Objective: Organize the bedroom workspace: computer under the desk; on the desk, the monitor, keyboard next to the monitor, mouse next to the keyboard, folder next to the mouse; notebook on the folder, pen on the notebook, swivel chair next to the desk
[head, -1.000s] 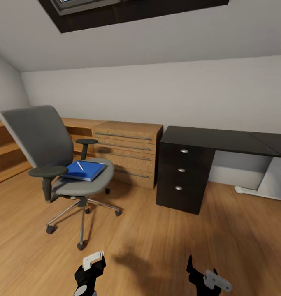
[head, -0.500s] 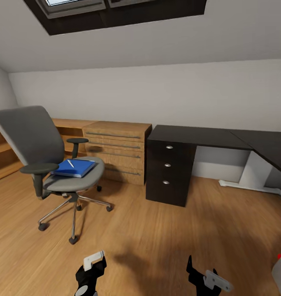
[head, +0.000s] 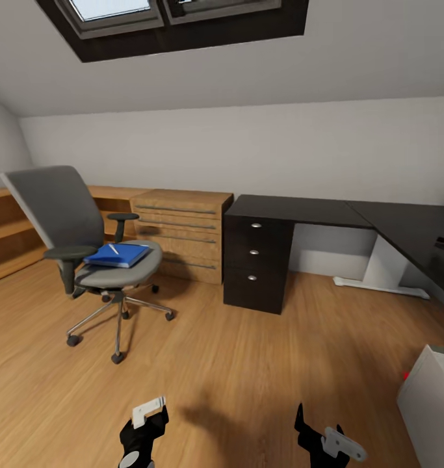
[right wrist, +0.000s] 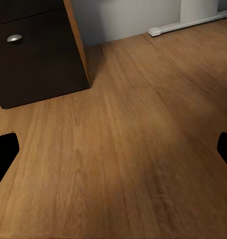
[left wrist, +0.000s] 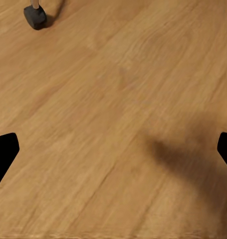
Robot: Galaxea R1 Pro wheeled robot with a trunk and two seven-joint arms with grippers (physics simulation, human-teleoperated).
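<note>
Head view: both grippers, left (head: 142, 426) and right (head: 322, 434), hang low over the floor (head: 248, 364), holding nothing. The chair (head: 95, 250) stands well beyond the left one, with the folder (head: 117, 255) and pen (head: 113, 248) on its seat. The desk (head: 300, 224) lies well beyond the right gripper, the computer (head: 430, 403) off to that gripper's right.

Left wrist view: jaws wide apart, a castor (left wrist: 35, 16) far ahead.

Right wrist view: jaws wide apart, the desk's drawer unit (right wrist: 36, 50) ahead.

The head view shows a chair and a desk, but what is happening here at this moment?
Nothing is being handled. The left gripper and right gripper hang low over the wood floor, both open and empty. The blue folder lies on the swivel chair seat with the pen on top. The chair stands apart from the desk, in front of a light-wood drawer chest.
</note>
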